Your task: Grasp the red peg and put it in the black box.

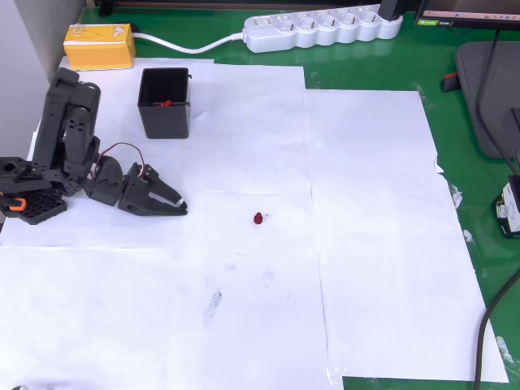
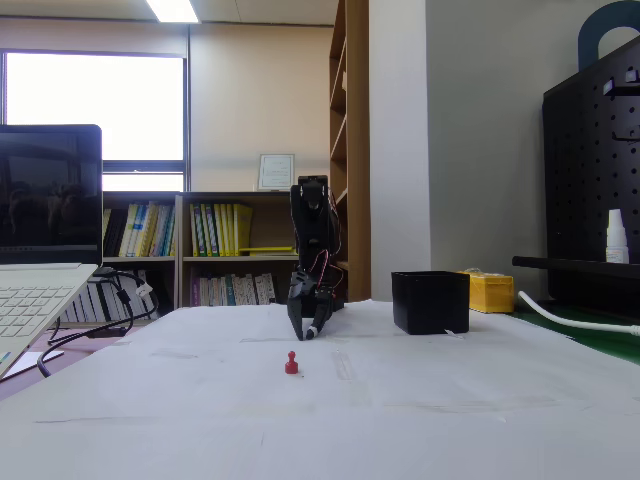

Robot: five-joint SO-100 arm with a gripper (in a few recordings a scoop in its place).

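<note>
Tiny dark-red stubby peg (image 2: 291,363), upright on white-papered surface (image 1: 366,244), at 3 o'clock from black two-finger tool (image 1: 177,200), fingers together, empty; square black plastic tub (image 1: 165,103) at tool's 12; risk: peg toppling, rolling under clumsy pinch.

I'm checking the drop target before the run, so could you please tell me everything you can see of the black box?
The black box is a small square open-topped tub with tall straight walls and a thin rim, apparently matte plastic. It stands upright on the white paper, beside the folded arm and close to the yellow block. A small red thing lies inside. The gripper is apart from it.
</note>
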